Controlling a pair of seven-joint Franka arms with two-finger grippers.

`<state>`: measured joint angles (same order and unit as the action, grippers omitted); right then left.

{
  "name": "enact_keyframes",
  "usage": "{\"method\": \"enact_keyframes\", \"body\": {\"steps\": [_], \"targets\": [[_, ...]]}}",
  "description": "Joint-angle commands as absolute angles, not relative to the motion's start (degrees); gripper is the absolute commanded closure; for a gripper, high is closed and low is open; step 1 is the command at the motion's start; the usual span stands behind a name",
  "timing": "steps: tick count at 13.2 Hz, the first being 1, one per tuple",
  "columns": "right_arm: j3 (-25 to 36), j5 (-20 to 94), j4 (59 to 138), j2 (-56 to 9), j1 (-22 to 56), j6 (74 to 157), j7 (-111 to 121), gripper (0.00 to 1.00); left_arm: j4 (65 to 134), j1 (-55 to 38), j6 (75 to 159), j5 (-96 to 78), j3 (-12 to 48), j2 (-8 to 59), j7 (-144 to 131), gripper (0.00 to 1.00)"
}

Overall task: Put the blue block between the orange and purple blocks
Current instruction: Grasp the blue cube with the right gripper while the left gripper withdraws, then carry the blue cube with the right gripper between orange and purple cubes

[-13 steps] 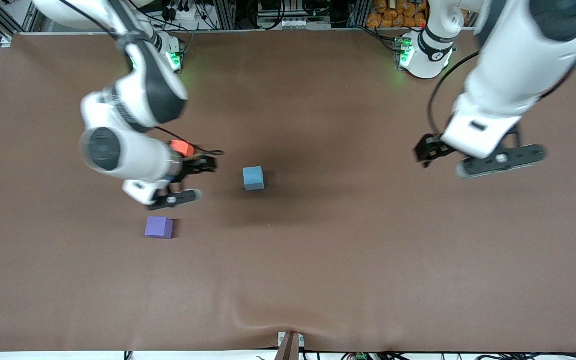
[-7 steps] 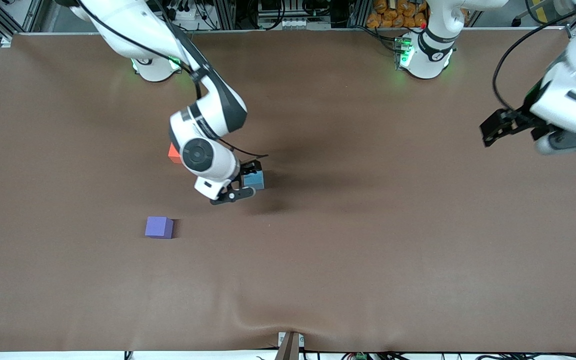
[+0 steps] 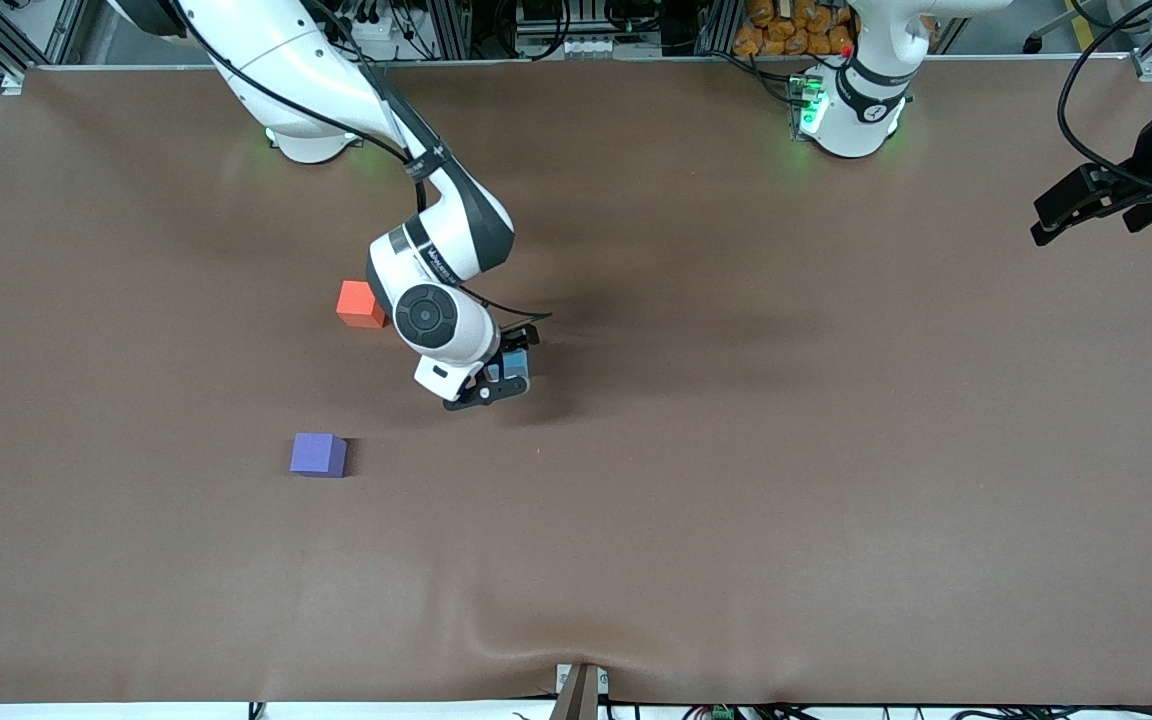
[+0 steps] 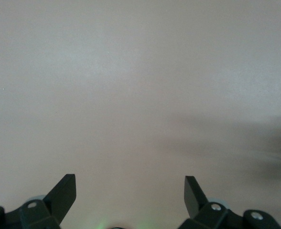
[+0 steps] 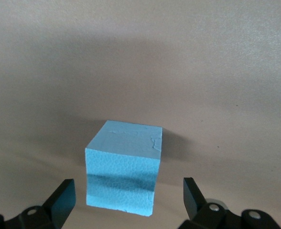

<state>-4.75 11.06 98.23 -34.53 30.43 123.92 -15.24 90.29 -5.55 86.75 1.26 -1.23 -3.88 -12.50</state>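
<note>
front view: the right end effector (image 3: 498,378) hangs low over the blue block (image 3: 514,366) near the middle of the tabletop (image 3: 736,480), and the block shows between its dark fingers. the orange block (image 3: 360,304) sits toward the right arm's end of the tabletop, farther from the front camera than the blue one; the purple block (image 3: 318,455) lies nearer to that camera, well apart from both. the gap between orange and purple is open, and it lies from the blue block toward the right arm's end. the right arm is plainly the nearer one. the left end effector (image 3: 1101,205) waits high over the left arm's end of the tabletop.

left wrist view: the left end effector (image 4: 130,192) is spread wide with nothing in it, only bare tabletop (image 4: 140,86) below.

right wrist view: the right end effector (image 5: 129,193) is spread, its fingers (image 5: 63,196) standing on either side of the blue block (image 5: 123,174) without touching it. the block rests flat on the tabletop, centred in the gap, slightly turned against the fingers' line. as a cube it has no long axis, so i judge that closing straight in should catch two flat faces.
</note>
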Motion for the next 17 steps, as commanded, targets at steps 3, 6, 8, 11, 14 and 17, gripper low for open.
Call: {"method": "enact_keyframes", "body": {"steps": [3,6,8,11,14,17], "targets": [[-4.2,11.3,96.8,-37.0,32.4,126.5,-16.8,0.00,91.8,-4.7,87.8,1.3,-0.8,-4.2,-11.8,0.00],[-4.1,11.1,96.9,-38.0,33.7,128.1,-18.4,0.00,92.6,-4.2,87.9,0.9,-0.8,-3.4,-11.0,0.00],[-3.9,10.5,97.1,-37.6,34.5,128.3,-18.5,0.67,92.4,-4.3,87.9,0.7,-0.8,-3.5,-11.0,0.00],[-3.8,10.2,96.9,-33.2,31.4,120.2,-19.3,1.00,92.6,-4.3,88.3,0.4,-0.7,-3.3,-11.1,0.00],[-3.4,9.7,96.1,-25.3,23.8,107.4,-15.1,1.00,92.6,-4.3,88.4,0.3,-0.7,-3.1,-11.1,0.00],[-3.3,6.7,97.9,-19.0,14.8,98.9,-13.3,1.00,93.1,-4.4,88.3,0.3,-0.6,-3.2,-11.1,0.00]]}}
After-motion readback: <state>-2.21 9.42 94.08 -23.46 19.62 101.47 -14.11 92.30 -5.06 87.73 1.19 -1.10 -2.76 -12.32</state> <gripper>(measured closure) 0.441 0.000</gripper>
